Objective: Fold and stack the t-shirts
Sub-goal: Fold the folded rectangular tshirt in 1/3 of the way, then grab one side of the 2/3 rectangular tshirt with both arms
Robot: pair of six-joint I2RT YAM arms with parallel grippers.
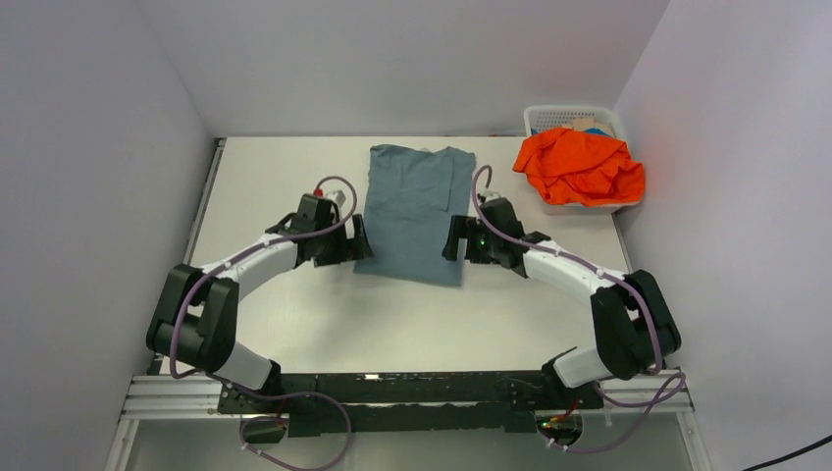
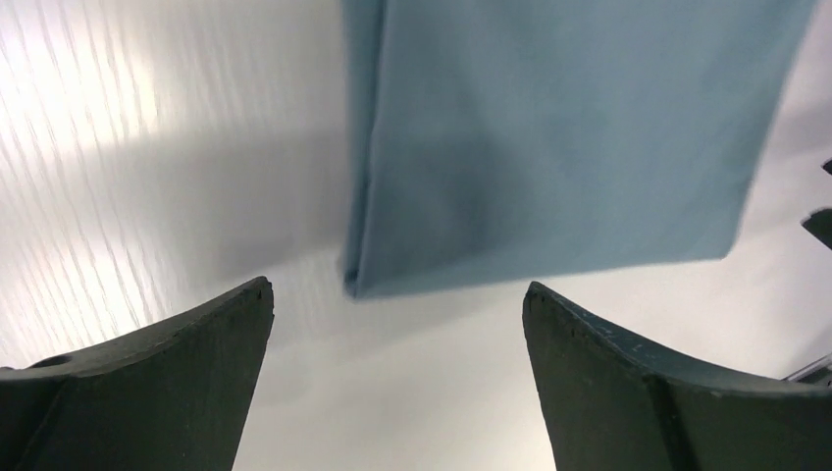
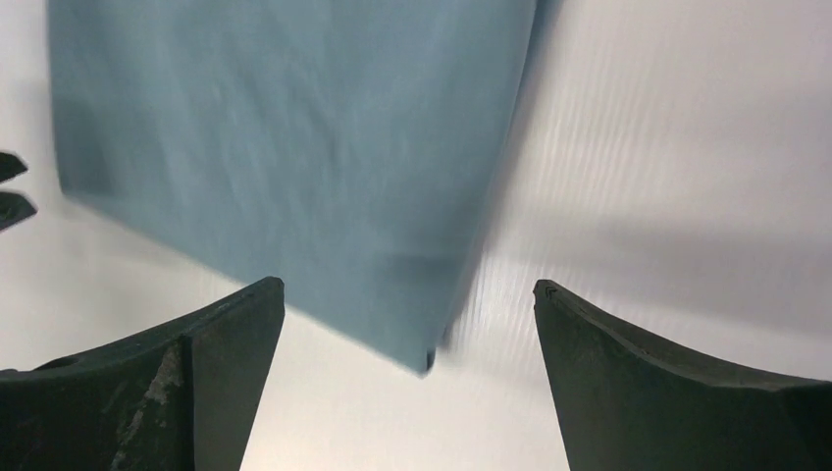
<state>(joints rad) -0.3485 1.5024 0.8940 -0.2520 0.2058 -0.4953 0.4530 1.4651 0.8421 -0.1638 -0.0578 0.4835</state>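
A slate blue-grey t-shirt (image 1: 417,211) lies flat on the table as a long folded strip, its near edge between my two grippers. My left gripper (image 1: 359,241) stands open just beside the shirt's near left corner (image 2: 358,285), nothing between its fingers. My right gripper (image 1: 453,238) is open too, beside the near right corner (image 3: 424,358), apart from the cloth. Each wrist view shows the blue shirt (image 2: 559,128) (image 3: 294,147) ahead of wide-spread jaws. An orange t-shirt (image 1: 581,167) sits crumpled on top of the basket at the back right.
A white mesh basket (image 1: 574,120) stands in the back right corner, against the right wall, under the orange shirt. White walls close in the table (image 1: 294,324) on the left, back and right. Both arms reach inward from the near edge.
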